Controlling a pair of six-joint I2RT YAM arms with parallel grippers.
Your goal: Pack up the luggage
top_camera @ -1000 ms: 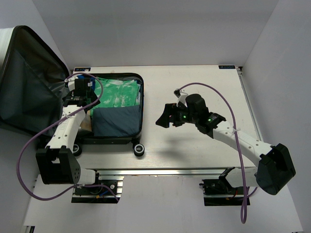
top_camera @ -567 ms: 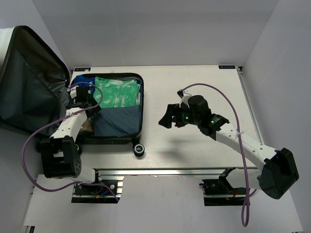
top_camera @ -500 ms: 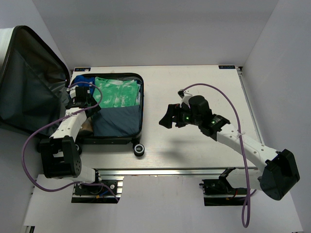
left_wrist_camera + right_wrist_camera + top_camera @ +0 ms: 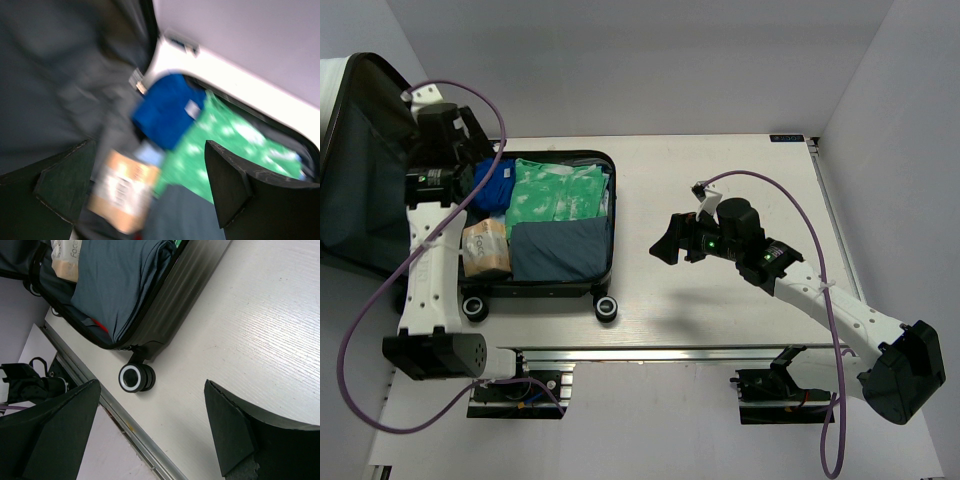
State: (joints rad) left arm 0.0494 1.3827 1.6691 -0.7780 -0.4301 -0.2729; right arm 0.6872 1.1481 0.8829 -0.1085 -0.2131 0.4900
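The luggage [image 4: 603,215] lies open at the table's left, its grey-lined lid [image 4: 370,170] leaning out to the left. Packed inside are a blue item [image 4: 492,185], green packets [image 4: 558,190], a grey-blue folded cloth [image 4: 560,250] and a tan pack [image 4: 485,248]. My left gripper [image 4: 470,150] hangs open above the case's far left corner, by the lid hinge. The blurred left wrist view shows the blue item [image 4: 167,107], green packets [image 4: 225,145] and tan pack [image 4: 125,190] below its empty jaws. My right gripper [image 4: 670,240] is open over bare table right of the case.
In the right wrist view a black wheel [image 4: 135,378] of the luggage stands on the white table [image 4: 250,340] near the front metal rail [image 4: 145,450]. The grey-blue cloth [image 4: 120,285] fills that end of the case. White walls close in the table's back and right side.
My left arm has lifted out of the case and swung up and left toward the lid hinge, uncovering the blue item and tan pack. The right arm drifted slightly right.
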